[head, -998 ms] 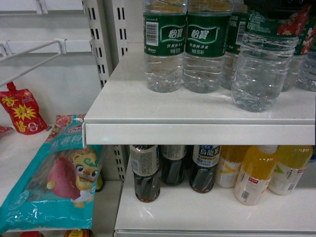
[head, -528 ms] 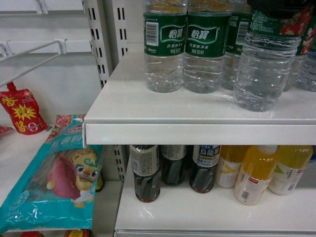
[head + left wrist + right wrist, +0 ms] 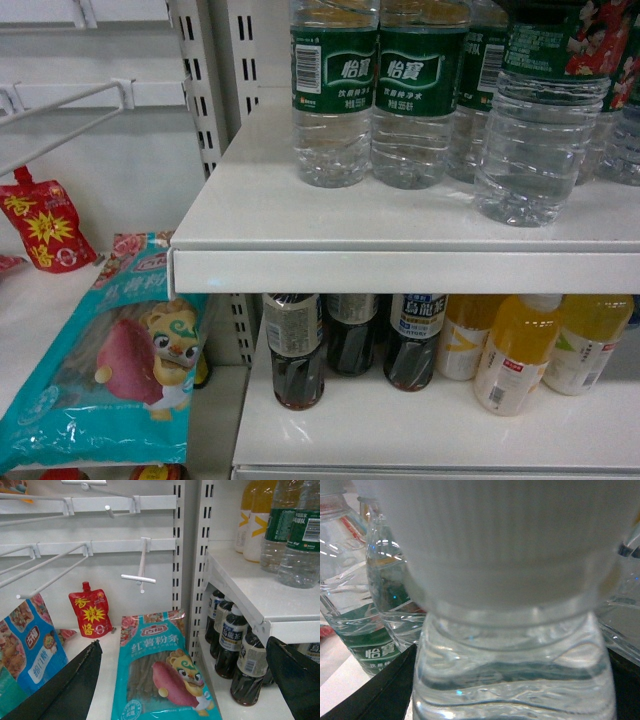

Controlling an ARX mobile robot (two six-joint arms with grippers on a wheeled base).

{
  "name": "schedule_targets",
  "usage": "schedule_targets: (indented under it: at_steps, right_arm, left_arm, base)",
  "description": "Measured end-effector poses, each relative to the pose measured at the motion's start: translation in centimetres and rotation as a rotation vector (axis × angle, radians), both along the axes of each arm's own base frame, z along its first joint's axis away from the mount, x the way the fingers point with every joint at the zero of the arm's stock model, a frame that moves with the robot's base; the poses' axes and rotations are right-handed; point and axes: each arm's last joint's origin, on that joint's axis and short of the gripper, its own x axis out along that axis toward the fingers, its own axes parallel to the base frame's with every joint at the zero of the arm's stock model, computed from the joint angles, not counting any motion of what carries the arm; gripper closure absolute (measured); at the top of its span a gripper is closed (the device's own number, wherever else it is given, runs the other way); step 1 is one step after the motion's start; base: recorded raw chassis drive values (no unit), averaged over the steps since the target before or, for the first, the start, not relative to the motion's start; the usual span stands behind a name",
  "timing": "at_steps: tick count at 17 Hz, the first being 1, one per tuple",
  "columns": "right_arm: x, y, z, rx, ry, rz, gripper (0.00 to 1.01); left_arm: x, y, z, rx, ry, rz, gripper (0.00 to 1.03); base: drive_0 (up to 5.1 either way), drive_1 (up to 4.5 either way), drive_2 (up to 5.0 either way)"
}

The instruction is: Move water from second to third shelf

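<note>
Clear ribbed plastic water bottle with green label [image 3: 540, 120], upper right, fills the right wrist view; it is set down on the shelf; let go, draw the right gripper away. Right jaws' state unclear; left gripper [image 3: 185, 680] stands released.

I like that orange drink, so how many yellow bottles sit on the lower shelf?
3 show, in a row at the right of the lower shelf: one behind, one in front, one rightmost. More may be hidden behind them.
</note>
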Motion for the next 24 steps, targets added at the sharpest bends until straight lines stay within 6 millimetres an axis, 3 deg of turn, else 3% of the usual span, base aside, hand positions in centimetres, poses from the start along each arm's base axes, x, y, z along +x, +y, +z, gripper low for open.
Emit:
schedule_targets:
  at_steps: [8,11,15,19,20,21,24]
  right_arm:
    - [-0.6,-0.2,0.4,0.002,0.001,0.01,0.03]
    - [-3.0,-1.3,1.0,0.006,-0.02,0.019,0.03]
    - [-8.6,-3.4,0.3,0.015,-0.023,0.057,0.03]
    - [-12.9,-5.4,-0.4,0.049,-0.028,0.017,0.04]
    - [-15.4,-6.2,-1.0,0.0,-0.157,-0.197,0.22]
    - [-17.8,-8.0,-3.5,-0.037,-0.131,-0.309,0.41]
    - [-19.6,-8.7,-5.7,-0.047,-0.167,-0.313,0.76]
  left_arm:
    - [0.0,0.0,0.0,0.0,0.0,0.0,0.05]
    - [0.0,0.0,0.0,0.0,0.0,0.0,0.05]
    - [0.0,0.0,0.0,0.0,0.0,0.0,0.05]
    - [0.0,0.0,0.0,0.0,0.0,0.0,0.05]
    - [0.0,0.0,0.0,0.0,0.0,0.0,0.05]
    - [0.0,0.0,0.0,0.0,0.0,0.0,0.05]
    - [0.0,0.0,0.0,0.0,0.0,0.0,0.05]
  base:
    - [0.0,0.0,0.0]
    - [0.0,0.0,0.0]
    - [0.0,0.0,0.0]
    - [0.0,0.0,0.0]
    - [0.0,0.0,0.0]
    - [0.0,0.0,0.0]
    - [0.0,0.0,0.0]
